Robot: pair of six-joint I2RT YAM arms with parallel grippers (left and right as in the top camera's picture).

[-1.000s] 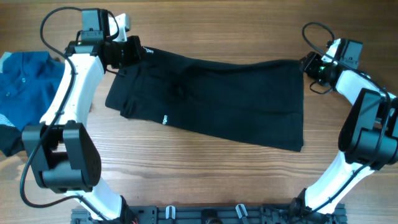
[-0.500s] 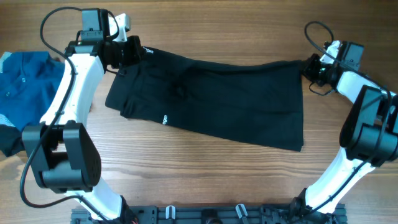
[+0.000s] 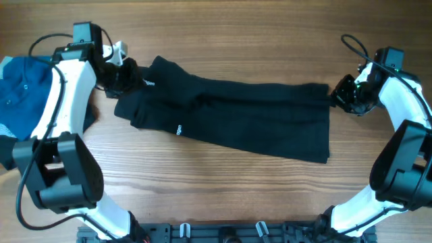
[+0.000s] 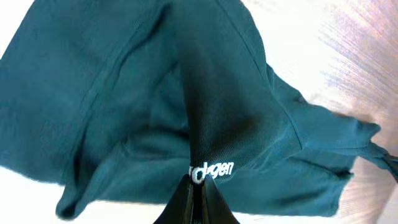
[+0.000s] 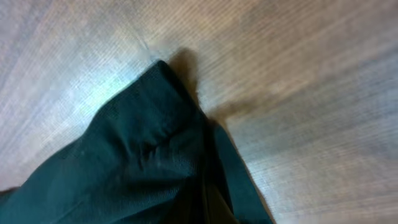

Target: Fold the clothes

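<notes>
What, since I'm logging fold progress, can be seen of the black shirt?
The black shirt is soft matte fabric with small white lettering, spread lengthwise and rumpled on the wooden table. Its far edge bunches in creases; the near part lies flat. The left gripper pinches its far left corner, the right gripper its far right corner.

Plain black shirt with a small white logo; looks dark teal in the left wrist view, with the white print crisp. Blue polo at the left edge. Light brown table, fine streaky wood grain. White arms with black joints.
</notes>
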